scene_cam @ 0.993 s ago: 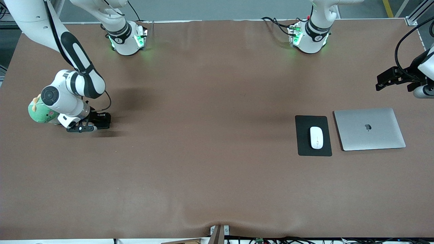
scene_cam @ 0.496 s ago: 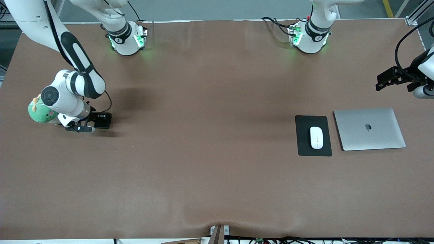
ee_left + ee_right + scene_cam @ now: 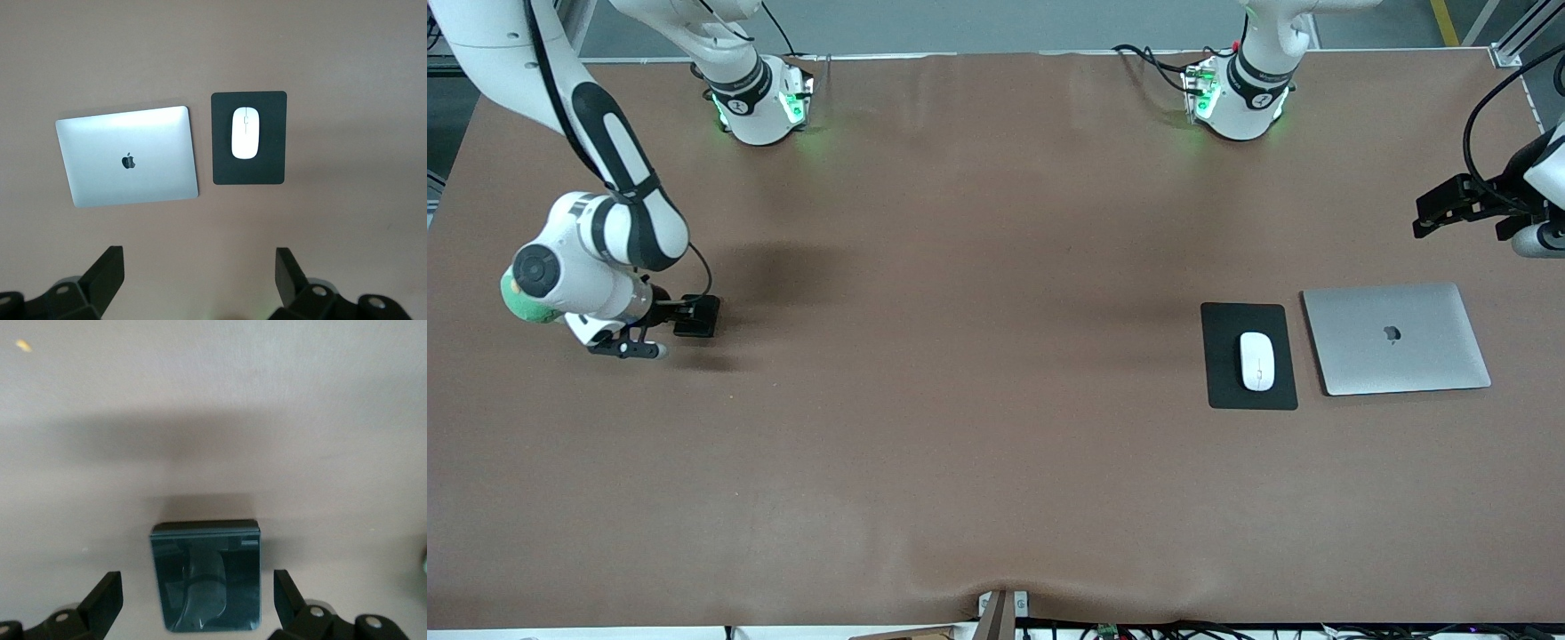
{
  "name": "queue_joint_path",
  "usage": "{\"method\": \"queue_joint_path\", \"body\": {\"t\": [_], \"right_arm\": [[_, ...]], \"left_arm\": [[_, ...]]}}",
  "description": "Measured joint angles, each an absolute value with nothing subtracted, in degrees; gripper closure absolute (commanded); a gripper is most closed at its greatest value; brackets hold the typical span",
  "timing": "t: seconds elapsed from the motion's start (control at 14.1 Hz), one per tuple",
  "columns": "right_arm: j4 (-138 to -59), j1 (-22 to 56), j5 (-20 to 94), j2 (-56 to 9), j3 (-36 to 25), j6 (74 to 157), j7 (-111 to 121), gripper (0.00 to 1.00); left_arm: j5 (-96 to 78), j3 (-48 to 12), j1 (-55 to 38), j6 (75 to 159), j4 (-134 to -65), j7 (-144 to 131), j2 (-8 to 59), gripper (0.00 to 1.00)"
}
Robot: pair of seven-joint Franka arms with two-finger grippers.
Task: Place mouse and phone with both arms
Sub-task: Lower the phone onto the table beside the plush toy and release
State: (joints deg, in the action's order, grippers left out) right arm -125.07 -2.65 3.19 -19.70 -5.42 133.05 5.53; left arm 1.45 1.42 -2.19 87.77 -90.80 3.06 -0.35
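Lift the spread right pincer (image 3: 197, 603) straight off the phone (image 3: 205, 573) on the table (image 3: 960, 267) — no dragging. Left pincer (image 3: 200, 280) spread too, waiting high over the table — mouse (image 3: 245, 133) placed already.

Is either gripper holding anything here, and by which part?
Nothing is held. The right gripper stands open around the phone on the table; the left gripper waits open.

The front camera looks down from high, facing the arms' bases at 12 o'clock. The left wrist camera, high, shares the mouse (image 3: 1256, 361) (image 3: 245, 133); the right's, low, shares the phone (image 3: 697, 316) (image 3: 206, 575).
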Motion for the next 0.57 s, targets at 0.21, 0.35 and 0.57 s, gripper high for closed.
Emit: {"method": "queue_joint_path", "body": {"t": [0.21, 0.35, 0.57], "right_arm": [[-114.01, -1.51, 3.19, -19.27, -5.32, 117.63, 5.42, 0.00], [-107.65, -0.88, 3.17, -18.99, -5.24, 109.19, 5.32, 0.00], [-100.06, -0.65, 3.16, -18.47, -5.20, 100.65, 5.33, 0.00]], "left_arm": [[1.45, 1.42, -2.19, 87.77, -90.79, 3.06, -0.35, 0.00], [1.45, 1.42, -2.19, 87.77, -90.78, 3.06, -0.35, 0.00], [1.45, 1.42, -2.18, 87.77, -90.77, 3.06, -0.35, 0.00]]}}
